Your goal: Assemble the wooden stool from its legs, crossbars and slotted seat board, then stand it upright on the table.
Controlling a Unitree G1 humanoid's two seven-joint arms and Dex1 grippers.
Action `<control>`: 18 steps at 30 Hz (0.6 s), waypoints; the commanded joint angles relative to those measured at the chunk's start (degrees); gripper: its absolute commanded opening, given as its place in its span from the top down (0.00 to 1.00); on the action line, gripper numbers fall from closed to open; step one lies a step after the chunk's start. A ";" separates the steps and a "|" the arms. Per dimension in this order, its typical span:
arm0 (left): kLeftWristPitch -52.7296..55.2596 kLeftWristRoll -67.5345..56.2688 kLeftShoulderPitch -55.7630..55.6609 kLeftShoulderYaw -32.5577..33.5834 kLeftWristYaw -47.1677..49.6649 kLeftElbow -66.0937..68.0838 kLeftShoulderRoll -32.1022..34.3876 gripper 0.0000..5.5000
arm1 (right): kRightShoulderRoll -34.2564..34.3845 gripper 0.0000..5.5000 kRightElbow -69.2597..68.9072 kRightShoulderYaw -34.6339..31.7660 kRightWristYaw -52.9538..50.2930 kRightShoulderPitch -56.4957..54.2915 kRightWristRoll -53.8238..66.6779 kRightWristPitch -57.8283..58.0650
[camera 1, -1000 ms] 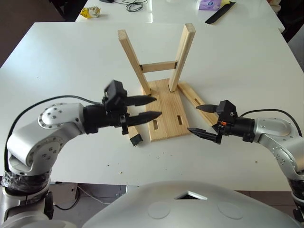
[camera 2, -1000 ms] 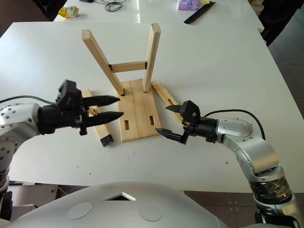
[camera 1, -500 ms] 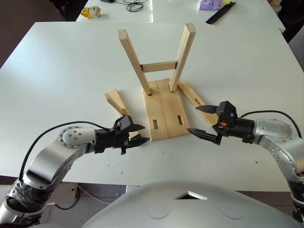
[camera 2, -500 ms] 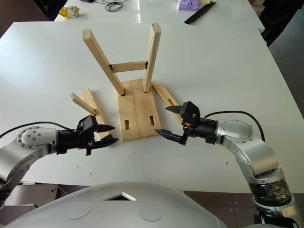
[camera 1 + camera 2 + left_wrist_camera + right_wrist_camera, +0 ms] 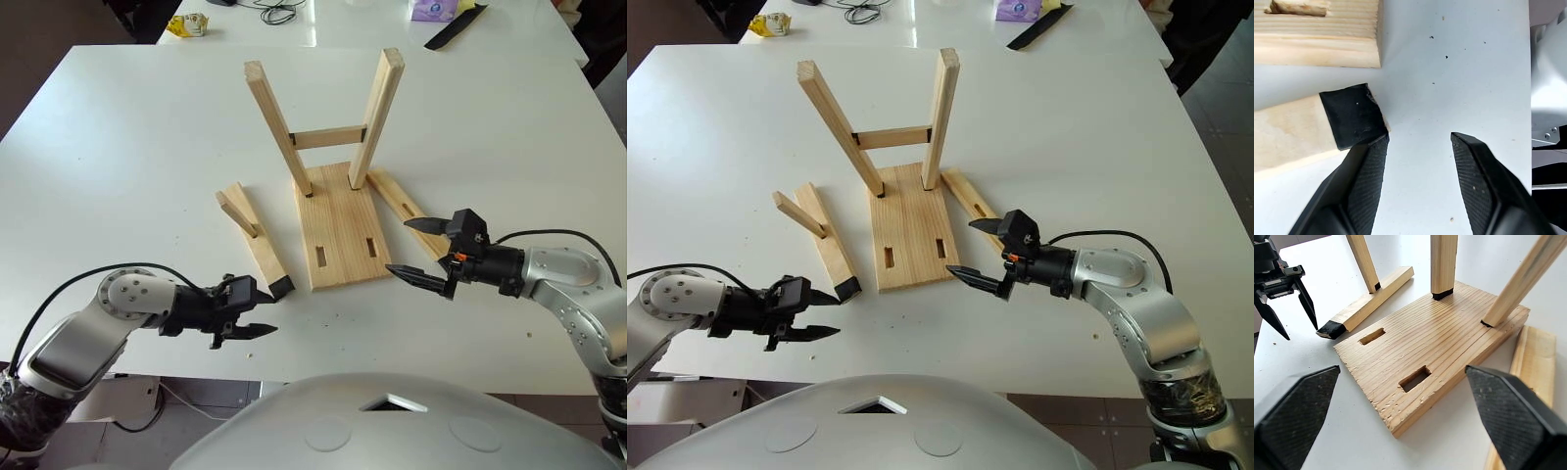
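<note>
Left gripper (image 5: 263,316) pulled back near-left off the loose leg with a crossbar lying left of the mid-counter seat board (image 5: 343,235), fingers apart, empty — right gripper (image 5: 397,245) held, fingers apart — near slots remained unfilled.

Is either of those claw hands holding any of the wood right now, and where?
Nothing is held: the left end effector and the right end effector are both open and empty.
</note>
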 commanded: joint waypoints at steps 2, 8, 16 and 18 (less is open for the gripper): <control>8.87 -14.94 -6.82 7.51 -1.00 -3.50 -2.55 0.57 | -0.71 0.14 -0.07 -0.07 0.39 -0.19 0.00 -0.51; 12.84 -21.55 -12.96 10.14 2.78 -3.38 -6.37 0.57 | -0.84 0.14 0.20 0.09 0.78 -0.56 -0.23 -0.56; 6.19 -2.77 -11.09 -2.07 6.74 -3.08 -6.14 0.57 | -0.46 0.14 0.38 0.75 0.48 -0.82 -0.72 -0.71; 4.37 -0.17 -10.67 -3.96 6.93 -3.22 -6.88 0.57 | -0.34 0.14 0.43 0.81 0.37 -0.84 -0.75 -0.73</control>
